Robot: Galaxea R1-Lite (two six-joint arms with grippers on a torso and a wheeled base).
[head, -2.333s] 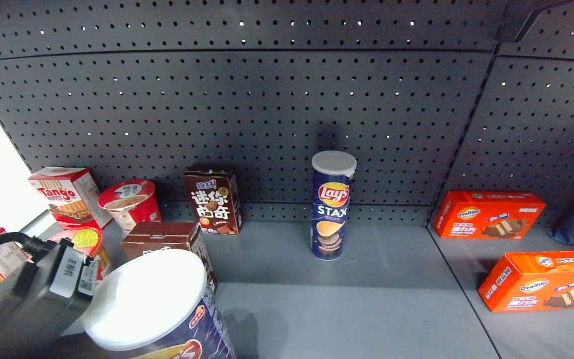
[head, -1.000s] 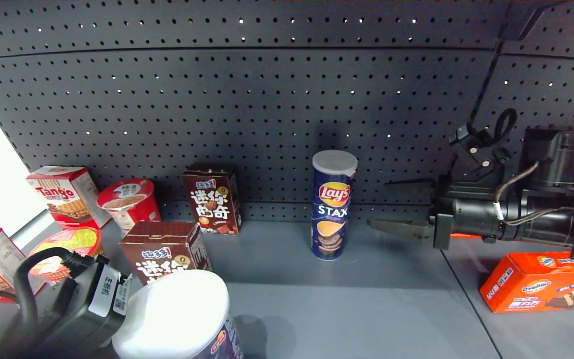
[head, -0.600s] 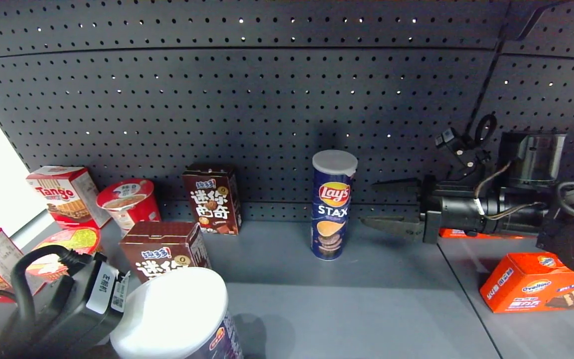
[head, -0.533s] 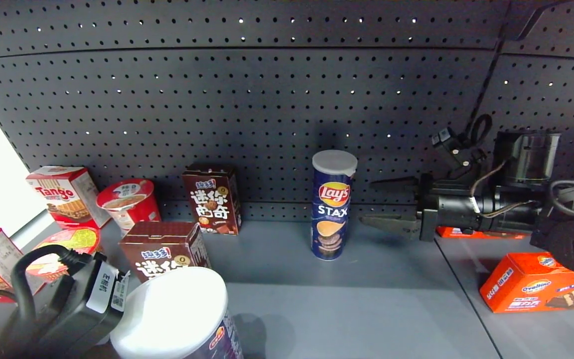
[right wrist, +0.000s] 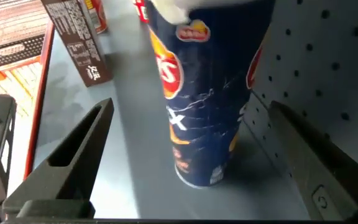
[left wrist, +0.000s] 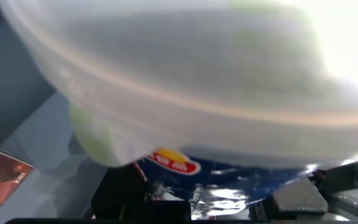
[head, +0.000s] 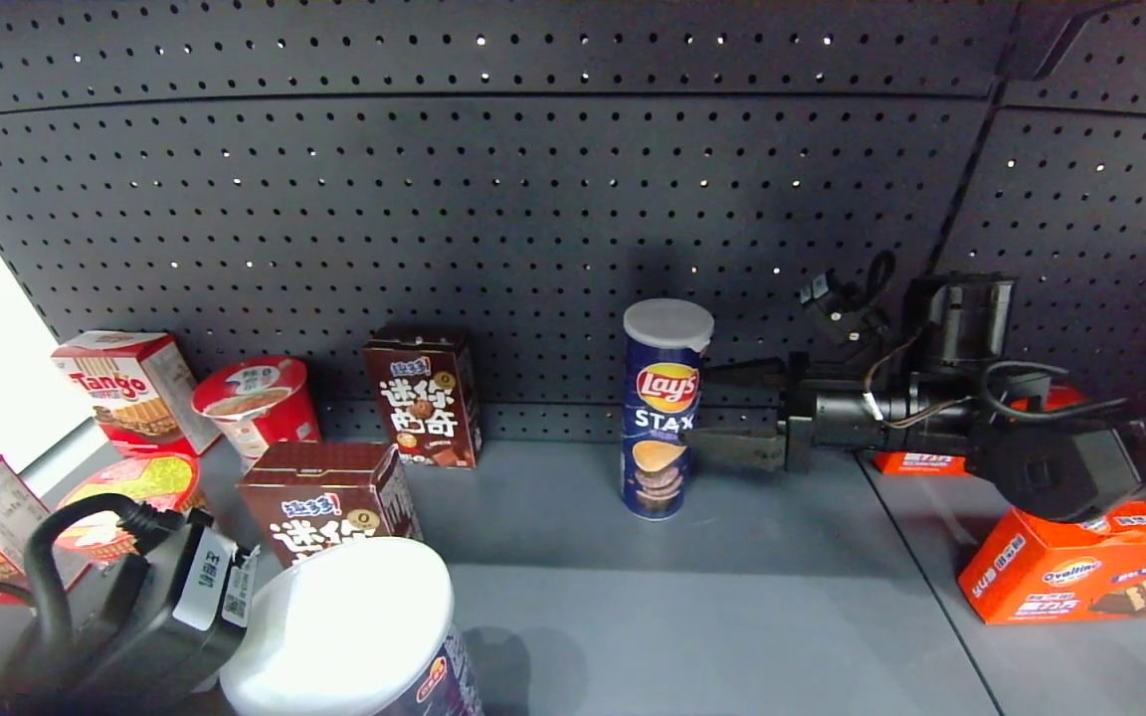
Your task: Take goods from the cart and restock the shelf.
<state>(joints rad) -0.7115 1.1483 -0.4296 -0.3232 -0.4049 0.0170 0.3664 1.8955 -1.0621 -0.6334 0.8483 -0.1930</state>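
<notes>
Close by, the left tool [left wrist: 210, 202] seems to be grasping a dark blue chip tube with a white lid [head: 344, 617], though its fingers are mostly hidden. Farther back, a second blue chip tube [head: 660, 418] stands upright on the grey shelf [head: 712, 597], between the spread-apart fingers of the right tool [head: 702, 408].

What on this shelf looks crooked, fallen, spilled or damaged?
Nothing is spilled or damaged. Only the front orange box lies skewed to the shelf edge; the chip can, flanked by the open right hand, stands upright.
</notes>
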